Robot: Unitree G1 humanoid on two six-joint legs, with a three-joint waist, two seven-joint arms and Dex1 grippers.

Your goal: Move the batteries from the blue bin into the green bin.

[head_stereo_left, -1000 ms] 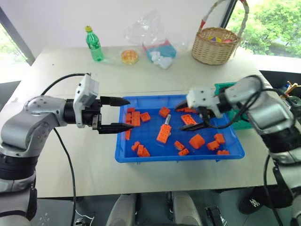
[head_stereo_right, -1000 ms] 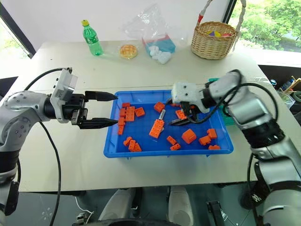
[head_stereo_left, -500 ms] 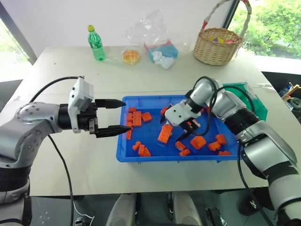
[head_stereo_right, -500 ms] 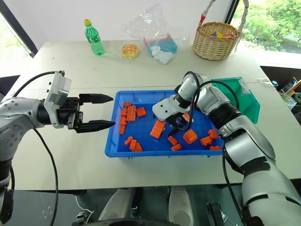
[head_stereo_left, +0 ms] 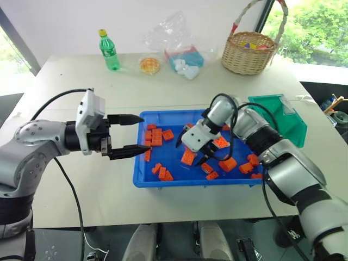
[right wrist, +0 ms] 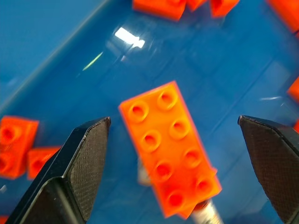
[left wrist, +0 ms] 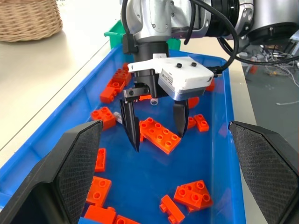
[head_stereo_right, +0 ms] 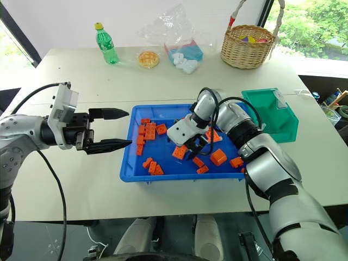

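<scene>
The blue bin (head_stereo_left: 163,182) sits mid-table with several orange bricks scattered in it. My right gripper (left wrist: 158,140) points down into it, open, one finger on each side of a long orange brick (right wrist: 170,154) and apart from it. A silvery battery (right wrist: 205,217) lies under that brick, only its ends peeping out. Just to the right of the blue bin stands the green bin (head_stereo_left: 280,117), its inside open to view and empty. My left gripper (head_stereo_left: 144,135) hovers level beside the blue bin's left rim, open and holding nothing.
A wicker basket (head_stereo_left: 251,51) stands at the back right of the table. A green bottle (head_stereo_left: 110,50), a small dish (head_stereo_left: 150,65) and a clear plastic bag (head_stereo_left: 182,46) line the far side. Bare tabletop lies left of and in front of the blue bin.
My right gripper has swung left and down from the bin's right side, rolling its wrist, and now stands over the long orange brick. The left gripper has kept still.
</scene>
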